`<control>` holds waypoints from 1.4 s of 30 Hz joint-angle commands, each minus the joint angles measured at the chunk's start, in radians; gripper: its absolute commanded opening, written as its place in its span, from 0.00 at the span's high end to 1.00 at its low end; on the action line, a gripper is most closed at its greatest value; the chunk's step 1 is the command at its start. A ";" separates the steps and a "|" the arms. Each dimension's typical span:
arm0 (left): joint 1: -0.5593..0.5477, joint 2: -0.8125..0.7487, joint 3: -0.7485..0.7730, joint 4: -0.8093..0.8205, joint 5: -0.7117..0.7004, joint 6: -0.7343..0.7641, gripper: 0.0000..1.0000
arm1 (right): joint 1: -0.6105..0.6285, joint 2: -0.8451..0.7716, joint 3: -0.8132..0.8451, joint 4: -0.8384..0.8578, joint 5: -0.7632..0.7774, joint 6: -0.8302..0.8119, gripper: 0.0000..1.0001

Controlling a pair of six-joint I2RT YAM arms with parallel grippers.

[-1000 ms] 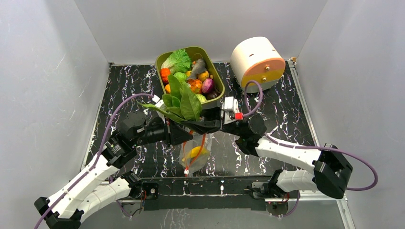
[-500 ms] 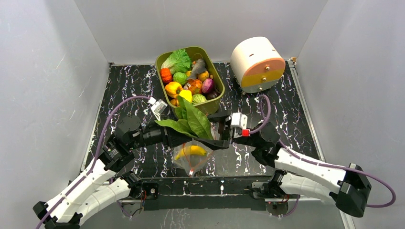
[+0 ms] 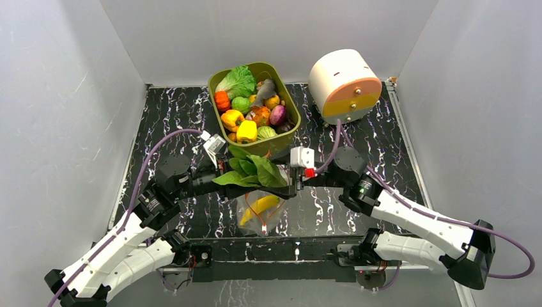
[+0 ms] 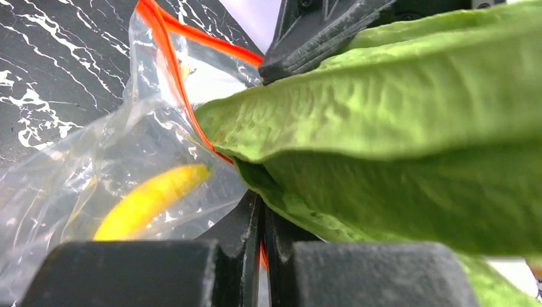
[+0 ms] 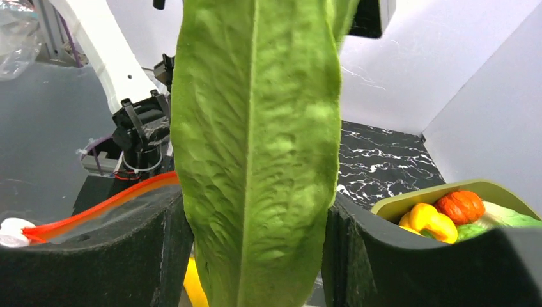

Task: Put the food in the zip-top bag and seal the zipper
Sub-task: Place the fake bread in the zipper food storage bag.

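The zip-top bag (image 3: 259, 214) hangs near the front edge with a yellow banana (image 3: 261, 206) inside. My left gripper (image 3: 238, 187) is shut on its mouth; the orange zipper (image 4: 167, 70) runs out from between its closed jaws (image 4: 262, 211). A bunch of green leaves (image 3: 252, 173) lies across the bag's mouth, hiding both grippers' fingertips from above. My right gripper (image 3: 276, 190) stands open, and a broad leaf (image 5: 255, 128) fills the gap between its fingers (image 5: 160, 249). More food sits in the olive tub (image 3: 217, 80).
A white and orange cylinder (image 3: 345, 83) lies at the back right. The tub holds yellow peppers (image 3: 246, 131), a lettuce (image 3: 238, 80) and other toy produce. Grey walls close in the marbled black table (image 3: 166, 121) on three sides.
The leaves came from beside the tub down onto the bag's mouth and now lie flatter. My right arm came down with them and its jaws widened. The left gripper kept its hold.
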 commanded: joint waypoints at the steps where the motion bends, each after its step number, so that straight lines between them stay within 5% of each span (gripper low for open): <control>1: -0.003 0.009 0.011 0.010 0.041 0.004 1.00 | 0.003 0.038 0.104 -0.072 -0.101 -0.011 0.46; 4: -0.003 0.005 0.016 -0.008 0.046 0.011 1.00 | 0.002 0.025 0.094 -0.062 -0.103 -0.068 0.70; 12: -0.003 -0.006 0.007 0.071 0.141 -0.086 1.00 | 0.017 -0.011 0.008 0.246 -0.232 -0.204 0.79; 14: -0.003 -0.007 0.005 0.111 0.157 -0.113 1.00 | 0.017 -0.005 -0.063 0.335 -0.232 -0.228 0.76; 16: -0.003 -0.011 0.032 0.086 0.139 -0.097 1.00 | 0.017 -0.039 -0.127 0.298 -0.174 -0.246 0.57; 17: -0.003 -0.007 0.056 0.039 0.100 -0.054 1.00 | 0.017 -0.071 -0.115 0.172 -0.136 -0.192 0.43; 20: -0.003 0.006 0.076 -0.019 0.055 -0.009 1.00 | 0.017 -0.108 0.002 -0.151 -0.137 -0.158 0.33; 27: -0.003 0.026 0.045 0.044 0.061 -0.015 1.00 | 0.018 -0.141 0.085 -0.395 -0.051 -0.127 0.34; 35: -0.003 0.026 0.031 0.066 0.059 -0.035 1.00 | 0.018 -0.132 0.062 -0.429 -0.052 -0.138 0.47; 42: -0.003 0.030 0.032 0.003 0.020 0.024 1.00 | 0.018 -0.115 0.159 -0.623 -0.018 -0.135 0.31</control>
